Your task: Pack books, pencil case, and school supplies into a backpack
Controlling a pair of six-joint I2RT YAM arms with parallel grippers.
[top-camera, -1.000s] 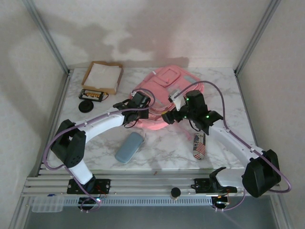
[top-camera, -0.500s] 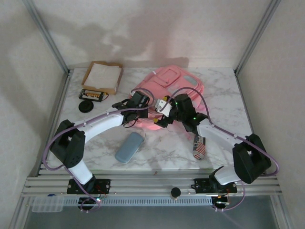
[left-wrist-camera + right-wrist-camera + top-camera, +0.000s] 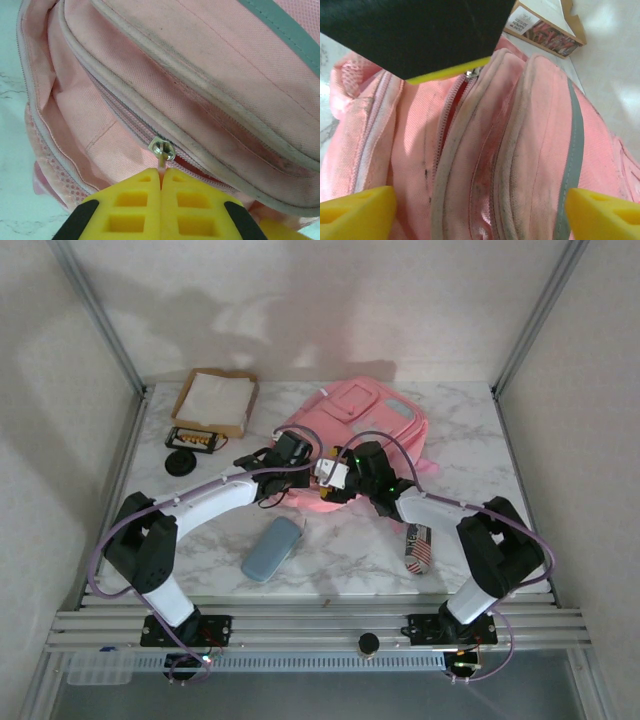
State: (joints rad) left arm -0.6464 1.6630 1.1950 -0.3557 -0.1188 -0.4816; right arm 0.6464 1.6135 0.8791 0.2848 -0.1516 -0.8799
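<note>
Unzipping looks like the step in hand. Nearest, the pencil case (image 3: pixel 272 548) and a flag-print pouch (image 3: pixel 417 547) lie on the table (image 3: pixel 350 560), apart from the backpack (image 3: pixel 370 412) and not yet packed. Next back, the left gripper (image 3: pixel 161 176) is pinched fully closed on the zip pull (image 3: pixel 161 150), with a reddish gap showing in the track beside the slider. The right gripper (image 3: pixel 480 207) hangs over the same near end of the backpack, jaws spread wide across the pockets, gripping nothing. To do it well, pull along the track line, not upward, or the tab likely slips from the pads. Close the right on fabric beside the zip as a brace, otherwise the backpack probably drags. The wrists are crowded, so mind clearance. The backpack lies mid-table, running away from the arms. A tray (image 3: pixel 215 400) sits far left.
</note>
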